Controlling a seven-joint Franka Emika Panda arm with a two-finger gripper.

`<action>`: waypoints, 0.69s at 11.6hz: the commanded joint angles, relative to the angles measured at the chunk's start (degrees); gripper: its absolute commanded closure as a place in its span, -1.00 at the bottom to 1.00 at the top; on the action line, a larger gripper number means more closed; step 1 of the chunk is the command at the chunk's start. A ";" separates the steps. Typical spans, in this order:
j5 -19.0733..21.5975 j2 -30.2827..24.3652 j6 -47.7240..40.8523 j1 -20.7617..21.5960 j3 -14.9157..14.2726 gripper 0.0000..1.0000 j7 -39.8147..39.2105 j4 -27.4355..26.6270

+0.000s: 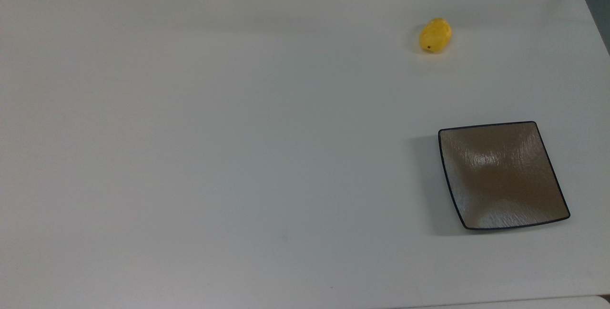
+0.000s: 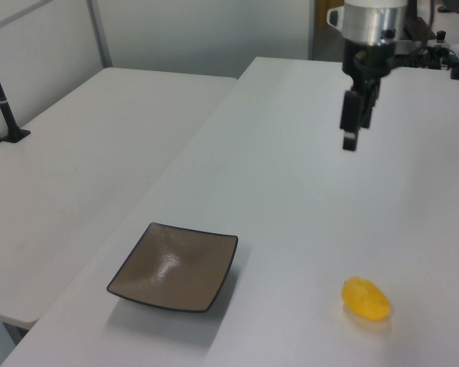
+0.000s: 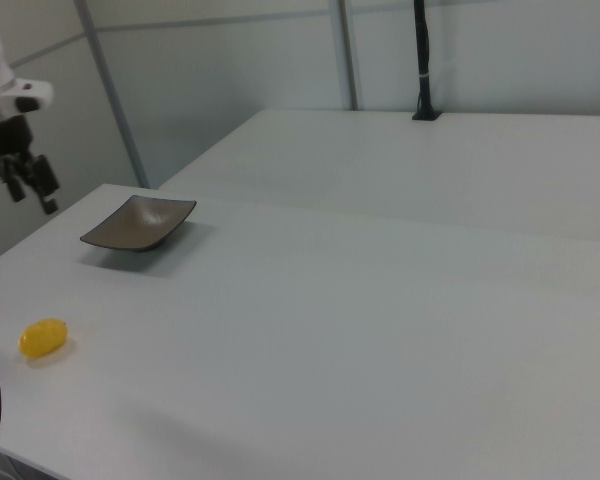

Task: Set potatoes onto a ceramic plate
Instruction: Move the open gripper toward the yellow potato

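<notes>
One potato (image 1: pixel 435 35) and one ceramic plate (image 1: pixel 503 175) are seen well apart on the surface (image 1: pixel 238 132). The hand (image 2: pixel 353 124) is raised, empty and fully open.

White robot arm (image 2: pixel 371 23) cut off by the left view's top edge; wide white bench (image 1: pixel 190 156) cropped at the top view's left edge.

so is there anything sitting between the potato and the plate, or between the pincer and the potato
Nothing visible. In the top view the potato lies on bare white table, with only empty surface between it and the ceramic plate. In the left view the pincer hangs above the table, with open space between it and the potato.
</notes>
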 commanded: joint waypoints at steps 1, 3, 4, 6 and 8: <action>0.94 0.05 0.06 0.46 4.87 -1.00 4.68 -2.97; 0.94 1.81 0.77 0.46 7.43 -1.00 5.56 -4.82; 0.94 2.60 2.25 0.63 7.87 -1.00 5.74 -6.04; 0.94 3.04 10.48 1.33 8.40 -1.00 8.10 -11.65; 0.94 4.27 14.90 1.42 8.84 -1.00 8.55 -14.57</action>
